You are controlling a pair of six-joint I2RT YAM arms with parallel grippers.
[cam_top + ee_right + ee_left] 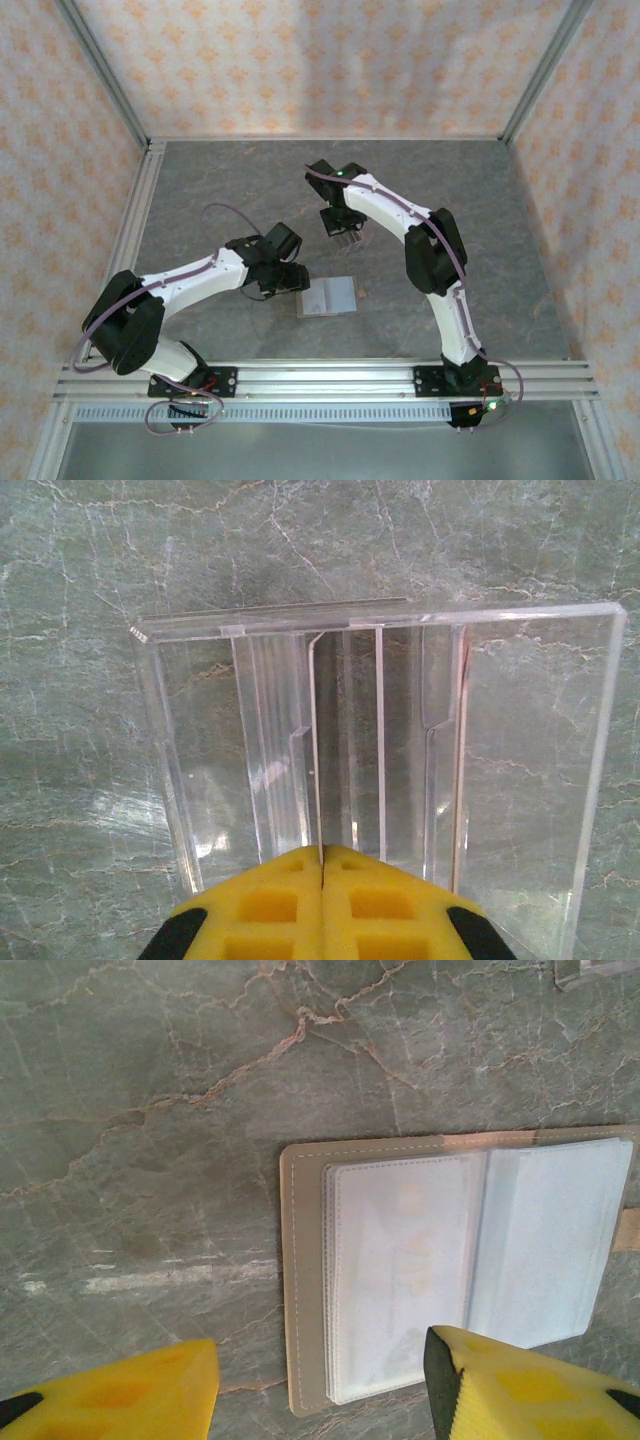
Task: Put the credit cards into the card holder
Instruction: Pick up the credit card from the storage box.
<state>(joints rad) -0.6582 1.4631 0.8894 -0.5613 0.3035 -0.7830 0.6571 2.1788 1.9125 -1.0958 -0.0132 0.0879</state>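
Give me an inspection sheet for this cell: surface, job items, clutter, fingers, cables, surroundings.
surface: grey marbled table, no spills seen.
job's things: card holder lies open and flat, clear sleeves up, no card seen in them. credit cards: none plainly seen; a thin reddish edge in a stand slot may be one.
clutter: clear acrylic stand.
grippers: left gripper fingers apart over the card holder; right gripper fingers shut at the stand.
cables: purple cables loop along both arms.
surroundings: patterned walls, aluminium frame.

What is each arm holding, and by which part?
Left fingers open above the card holder, holding nothing. Right fingers shut by the clear stand; any hold cannot be told.
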